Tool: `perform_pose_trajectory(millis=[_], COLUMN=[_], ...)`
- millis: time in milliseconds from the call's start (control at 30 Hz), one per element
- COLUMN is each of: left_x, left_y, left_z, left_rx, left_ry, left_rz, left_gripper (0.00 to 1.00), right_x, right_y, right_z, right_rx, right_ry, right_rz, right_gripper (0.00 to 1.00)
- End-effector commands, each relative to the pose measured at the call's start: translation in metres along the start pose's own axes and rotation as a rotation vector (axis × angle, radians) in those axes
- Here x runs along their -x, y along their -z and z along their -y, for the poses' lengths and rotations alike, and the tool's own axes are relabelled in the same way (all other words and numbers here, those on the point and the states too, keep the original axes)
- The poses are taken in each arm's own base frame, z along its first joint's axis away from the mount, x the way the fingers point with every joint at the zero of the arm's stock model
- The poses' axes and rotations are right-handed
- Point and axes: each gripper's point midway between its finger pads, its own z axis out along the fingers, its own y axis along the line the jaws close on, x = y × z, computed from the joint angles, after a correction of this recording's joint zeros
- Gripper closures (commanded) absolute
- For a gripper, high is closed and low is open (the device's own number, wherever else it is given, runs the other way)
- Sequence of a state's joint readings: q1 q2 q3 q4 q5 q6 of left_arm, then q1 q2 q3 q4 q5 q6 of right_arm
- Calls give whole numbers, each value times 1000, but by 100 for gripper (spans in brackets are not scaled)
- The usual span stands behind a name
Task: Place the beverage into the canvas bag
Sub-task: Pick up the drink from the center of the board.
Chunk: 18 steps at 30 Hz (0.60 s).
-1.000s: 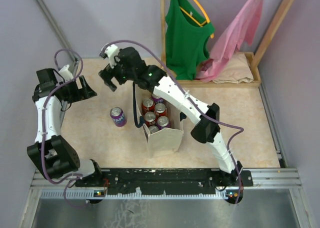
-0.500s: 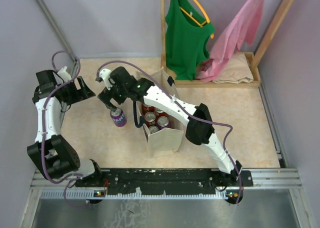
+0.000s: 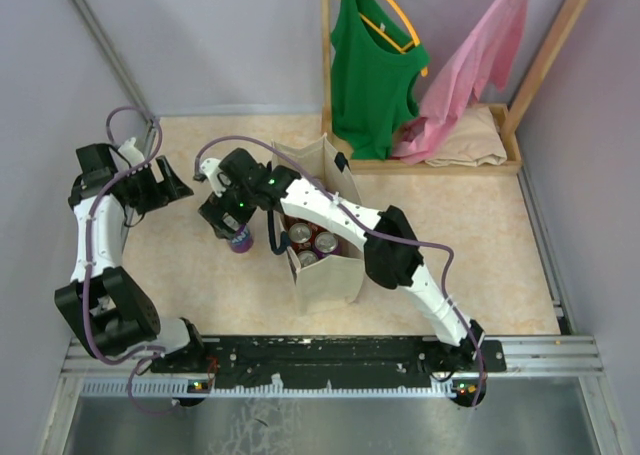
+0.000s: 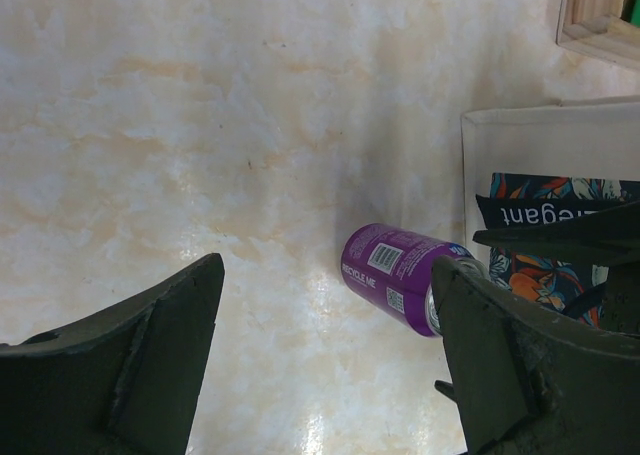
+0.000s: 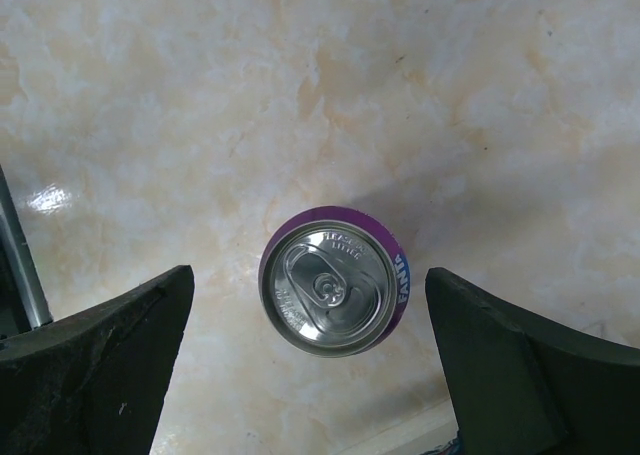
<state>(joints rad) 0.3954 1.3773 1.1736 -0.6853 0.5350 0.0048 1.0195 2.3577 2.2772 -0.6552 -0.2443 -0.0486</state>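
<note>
I hold the right gripper point(image 3: 222, 218) directly above the upright purple aluminium soda can point(image 5: 333, 293). Its fingers are spread wide on either side, touching nothing, lined up for a top grasp. The can stands just beside the cream canvas tote bag point(image 3: 330, 280), outside it. My left gripper point(image 3: 168, 183) sits well apart, also spread, out of the way.

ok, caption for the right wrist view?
Right hand open, centred above the upright purple soda can on the beige marbled table.
</note>
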Motion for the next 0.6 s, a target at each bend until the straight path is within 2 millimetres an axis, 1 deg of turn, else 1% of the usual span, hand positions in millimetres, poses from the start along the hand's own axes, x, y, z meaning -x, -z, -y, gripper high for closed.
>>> perform_pose_trajectory(millis=[0, 200, 333, 500, 533, 567], left_x=[7, 9, 9, 7, 7, 6], left_y=[-3, -5, -6, -7, -7, -8], left_z=[0, 4, 3, 3, 4, 4], left_rx=[-23, -54, -55, -60, -63, -64], left_ry=[-23, -25, -36, -34, -32, -29], left_rz=[19, 22, 21, 19, 19, 18], left_gripper=[11, 11, 10, 11, 11, 11], right_x=[4, -17, -23, -20, -21, -21], right_y=[-8, -22, -30, -32, -32, -32], right_z=[-13, -4, 0, 5, 6, 7], right_rx=[44, 17, 0, -37, -45, -49], right_ry=[11, 13, 15, 26, 26, 27], right_rz=[21, -25, -36, -27, -28, -28], right_gripper=[1, 1, 5, 18, 21, 28])
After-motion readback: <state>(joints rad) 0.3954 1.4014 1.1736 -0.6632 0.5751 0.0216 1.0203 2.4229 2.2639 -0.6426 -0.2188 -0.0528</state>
